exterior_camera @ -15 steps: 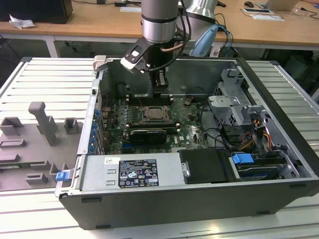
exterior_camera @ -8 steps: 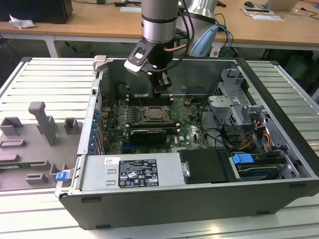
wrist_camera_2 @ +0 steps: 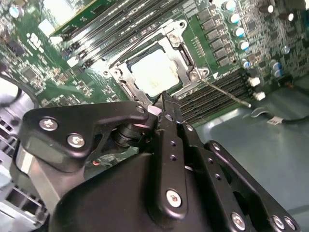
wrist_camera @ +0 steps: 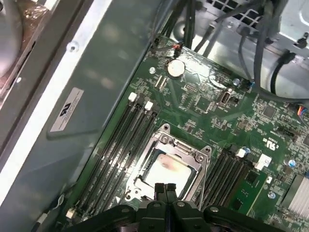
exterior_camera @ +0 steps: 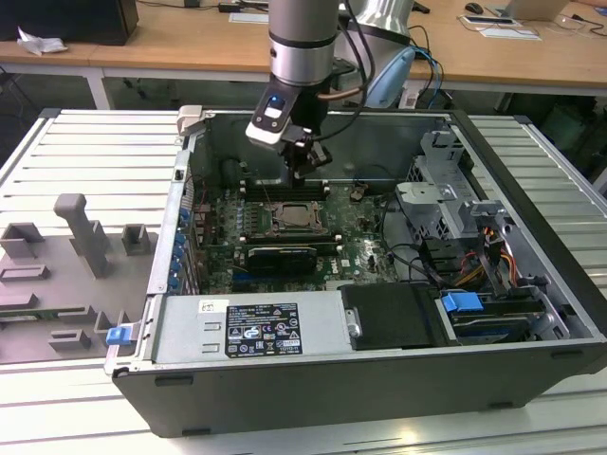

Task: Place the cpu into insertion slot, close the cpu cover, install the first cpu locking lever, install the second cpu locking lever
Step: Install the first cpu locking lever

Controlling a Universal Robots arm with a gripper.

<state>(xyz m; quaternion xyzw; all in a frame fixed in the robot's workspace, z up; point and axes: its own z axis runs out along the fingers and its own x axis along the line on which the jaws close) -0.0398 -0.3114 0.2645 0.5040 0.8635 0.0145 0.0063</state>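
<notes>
Cpu cover is lying flat over the cpu while we are poising our gripper, fingers pressed together, at its edge.

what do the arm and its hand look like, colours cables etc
The arm is a silver-grey cylinder with a dark band near the wrist. A black-and-white box with a blue light sits on its side, and a brownish cable loops beside it. The hand is matte black, flat linkage bars pinned with silver screws, tapering to two slim fingers.
</notes>
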